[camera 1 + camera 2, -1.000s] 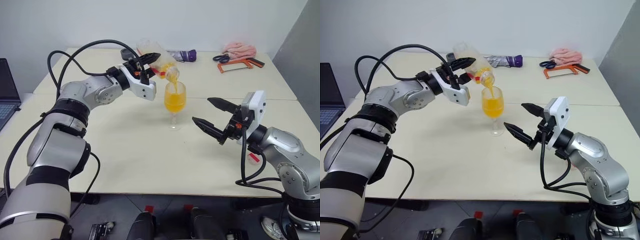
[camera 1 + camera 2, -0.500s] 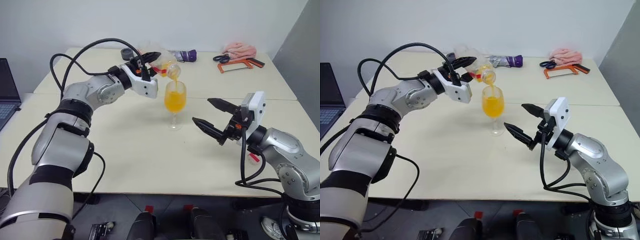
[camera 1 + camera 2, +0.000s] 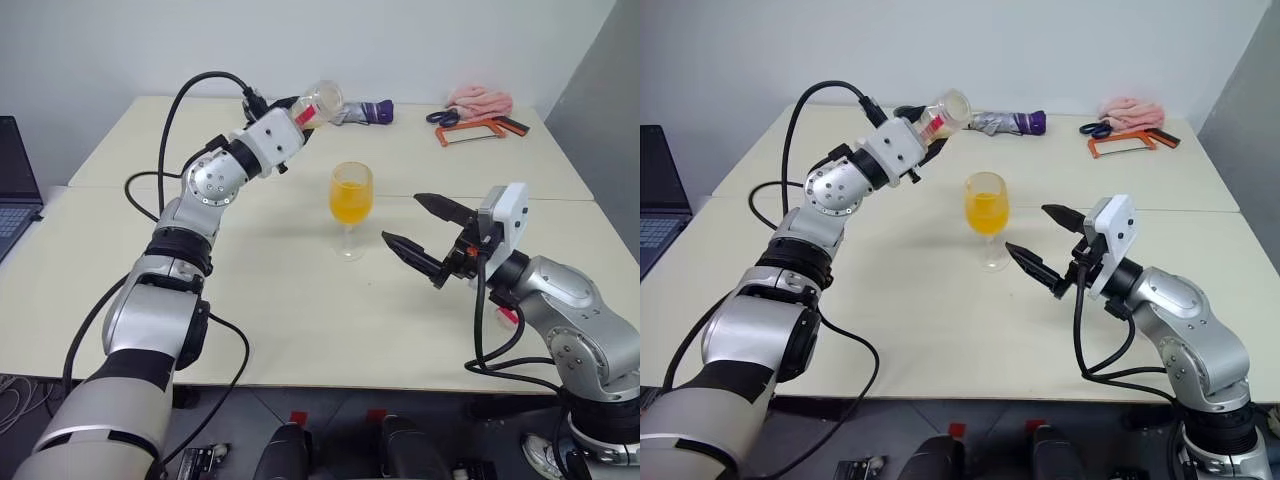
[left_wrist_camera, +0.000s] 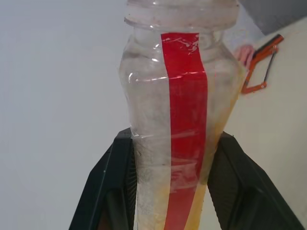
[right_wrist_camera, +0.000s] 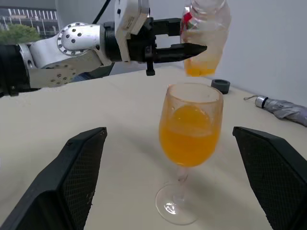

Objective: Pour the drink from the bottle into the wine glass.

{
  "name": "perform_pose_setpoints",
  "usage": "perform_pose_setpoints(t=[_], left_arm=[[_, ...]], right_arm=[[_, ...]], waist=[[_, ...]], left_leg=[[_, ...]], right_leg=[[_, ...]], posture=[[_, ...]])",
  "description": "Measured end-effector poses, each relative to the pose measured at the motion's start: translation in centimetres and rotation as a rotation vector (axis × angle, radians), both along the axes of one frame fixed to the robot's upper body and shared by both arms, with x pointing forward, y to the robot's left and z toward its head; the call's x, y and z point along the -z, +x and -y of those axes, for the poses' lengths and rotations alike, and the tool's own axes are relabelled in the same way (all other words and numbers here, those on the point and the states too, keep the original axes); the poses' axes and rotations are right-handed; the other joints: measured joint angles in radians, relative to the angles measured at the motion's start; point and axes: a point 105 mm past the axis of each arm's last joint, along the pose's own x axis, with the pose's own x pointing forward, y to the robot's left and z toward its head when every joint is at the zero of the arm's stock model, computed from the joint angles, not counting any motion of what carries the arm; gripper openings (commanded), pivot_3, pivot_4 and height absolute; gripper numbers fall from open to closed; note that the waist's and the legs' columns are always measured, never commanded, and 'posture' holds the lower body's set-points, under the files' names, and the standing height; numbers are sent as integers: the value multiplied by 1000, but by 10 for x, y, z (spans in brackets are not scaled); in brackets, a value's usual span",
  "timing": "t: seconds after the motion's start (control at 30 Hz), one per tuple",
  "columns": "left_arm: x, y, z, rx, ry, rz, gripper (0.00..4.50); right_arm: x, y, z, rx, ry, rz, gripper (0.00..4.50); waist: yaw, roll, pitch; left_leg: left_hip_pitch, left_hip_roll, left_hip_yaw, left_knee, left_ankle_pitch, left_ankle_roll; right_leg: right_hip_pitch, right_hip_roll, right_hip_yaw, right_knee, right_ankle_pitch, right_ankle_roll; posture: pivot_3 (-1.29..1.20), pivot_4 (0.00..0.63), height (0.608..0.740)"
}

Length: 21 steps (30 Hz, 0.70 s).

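The clear bottle with its red stripe is up in the air behind and left of the wine glass, mouth tilted upward. My left gripper is shut on its body, with black fingers on both sides. A little orange drink remains in its lower end. The stemmed wine glass stands upright on the table, its bowl over half full of the drink. My right gripper is open, level with the glass and just to its right, holding nothing and apart from it.
Along the far table edge lie a folded umbrella, a pink cloth, scissors and an orange hacksaw. A black tape roll sits behind the glass. A laptop is at the left edge.
The left gripper rolled the bottle back from its pouring tilt and lifted it away from the glass. The stream stopped. The right gripper stayed still.
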Motion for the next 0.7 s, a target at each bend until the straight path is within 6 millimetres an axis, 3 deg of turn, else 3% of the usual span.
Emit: perform_pose_setpoints(t=[0.17,0.4,0.7], left_arm=[[11,0,-40,-65,-251,-147,1659],[69,-7,-105,-230,-558,-368,1659],[111,-25,-135,-351,-622,-454,1659]], right_arm=[[3,-3,-8,-37,-26,-9,4500],[-7,6,-29,-12,-95,13,4500],[7,0,-51,-93,-135,-38,4500]], waist=[[-18,0,0],[-21,0,-1],[-9,-1,-1]], left_leg=[[1,1,-2,0,0,0],[2,2,-4,2,0,0],[2,1,-4,2,0,0]], right_leg=[[0,0,0,2,0,0],[0,0,0,5,0,0],[0,-3,0,5,0,0]], posture=[[0,150,740],[0,150,740],[0,150,740]])
